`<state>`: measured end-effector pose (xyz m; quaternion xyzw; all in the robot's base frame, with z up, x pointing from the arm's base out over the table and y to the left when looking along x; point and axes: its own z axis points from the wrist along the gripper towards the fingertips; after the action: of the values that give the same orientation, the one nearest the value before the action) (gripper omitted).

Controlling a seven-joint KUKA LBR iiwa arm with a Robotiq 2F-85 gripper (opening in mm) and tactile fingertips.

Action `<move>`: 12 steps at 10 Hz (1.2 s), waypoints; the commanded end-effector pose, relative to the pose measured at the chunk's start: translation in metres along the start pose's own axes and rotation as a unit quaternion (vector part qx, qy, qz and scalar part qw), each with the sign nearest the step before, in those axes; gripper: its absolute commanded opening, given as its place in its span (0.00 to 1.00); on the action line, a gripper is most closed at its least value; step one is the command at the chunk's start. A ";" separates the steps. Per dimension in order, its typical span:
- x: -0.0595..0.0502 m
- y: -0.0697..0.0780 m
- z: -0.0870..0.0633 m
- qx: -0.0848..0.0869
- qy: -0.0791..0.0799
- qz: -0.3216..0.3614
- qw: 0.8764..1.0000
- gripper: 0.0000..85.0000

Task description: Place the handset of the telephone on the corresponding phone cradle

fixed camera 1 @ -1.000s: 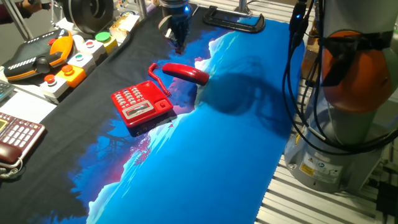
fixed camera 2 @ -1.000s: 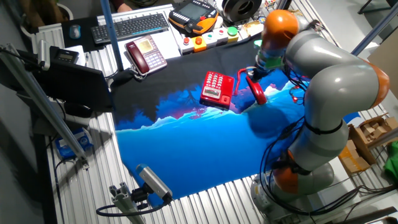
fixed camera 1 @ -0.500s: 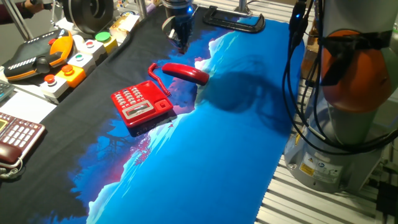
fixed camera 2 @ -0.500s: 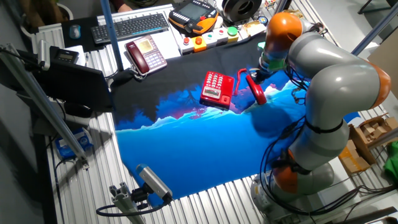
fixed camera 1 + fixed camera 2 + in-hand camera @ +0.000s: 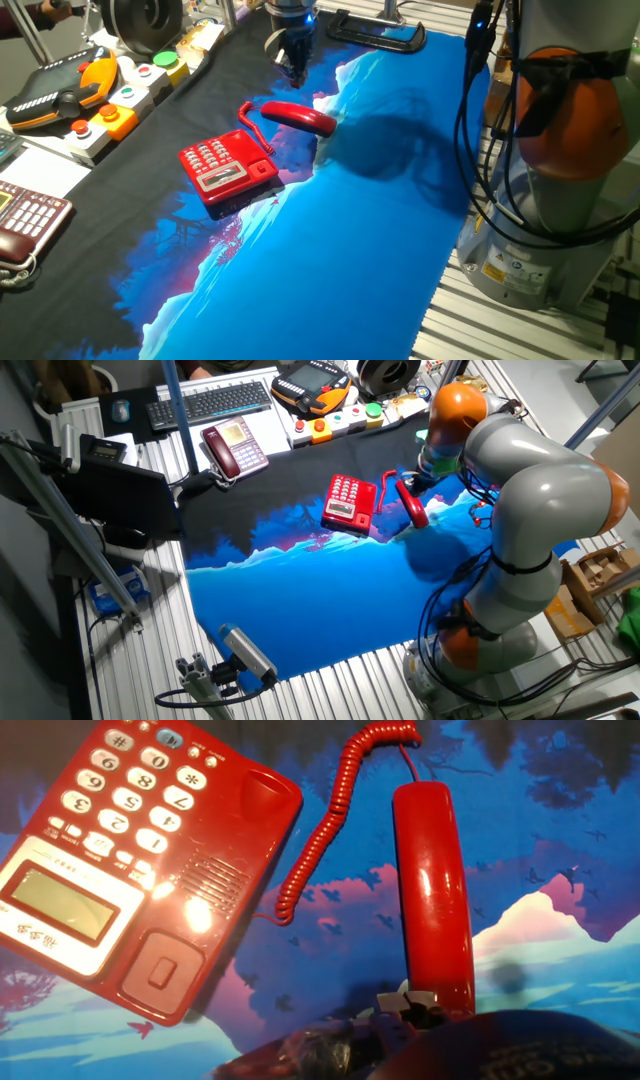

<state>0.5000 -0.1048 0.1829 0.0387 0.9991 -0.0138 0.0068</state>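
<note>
The bright red telephone sits on the dark part of the mat, keypad up; it also shows in the other fixed view and the hand view. Its cradle along the side facing the handset holds nothing. The red handset lies flat on the mat beside the phone, off the cradle, joined by a red coiled cord. My gripper hangs above the mat just beyond the handset's far end, empty, fingers together.
A dark maroon phone and a grey button box sit at the left edge. An orange teach pendant lies behind them. A black clamp lies at the back. The arm's base stands on the right.
My gripper has drifted slightly to the right and down toward the handset. The handset and phone have not moved.
</note>
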 end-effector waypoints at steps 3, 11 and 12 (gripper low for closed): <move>0.000 0.000 0.000 0.000 0.004 0.005 1.000 0.01; 0.000 0.000 0.000 -0.014 0.001 -0.024 1.000 0.01; 0.000 0.000 0.000 -0.017 -0.005 -0.027 0.999 0.01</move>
<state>0.4998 -0.1056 0.1828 0.0116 0.9999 0.0041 0.0119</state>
